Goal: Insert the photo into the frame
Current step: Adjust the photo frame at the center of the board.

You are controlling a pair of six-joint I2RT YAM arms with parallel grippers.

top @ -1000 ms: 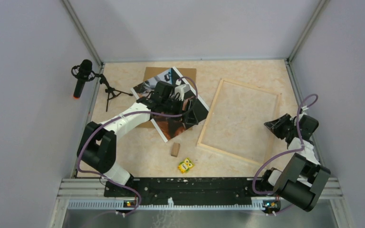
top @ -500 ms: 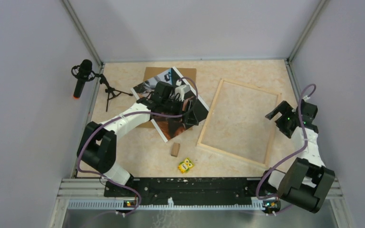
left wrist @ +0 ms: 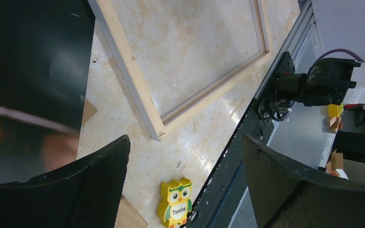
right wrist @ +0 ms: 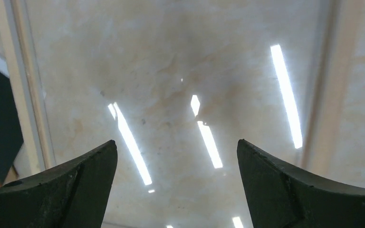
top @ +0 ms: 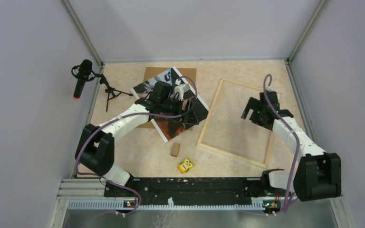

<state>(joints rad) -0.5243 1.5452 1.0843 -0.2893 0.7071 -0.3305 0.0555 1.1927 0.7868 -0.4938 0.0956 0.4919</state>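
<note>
Marbled beige and cream across the worktop (top: pixel 133 152); pale wood with a whitish edge on the frame (top: pixel 211 114); dark brown, black and white on the photo (top: pixel 170 127), thinly bordered white; plain brown backing board (top: pixel 154 74); yellow owl block (top: pixel 186 165) trimmed green

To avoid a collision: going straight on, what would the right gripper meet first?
Probably the table inside the frame, between its long strips; nothing else shows ahead of the right gripper.
</note>
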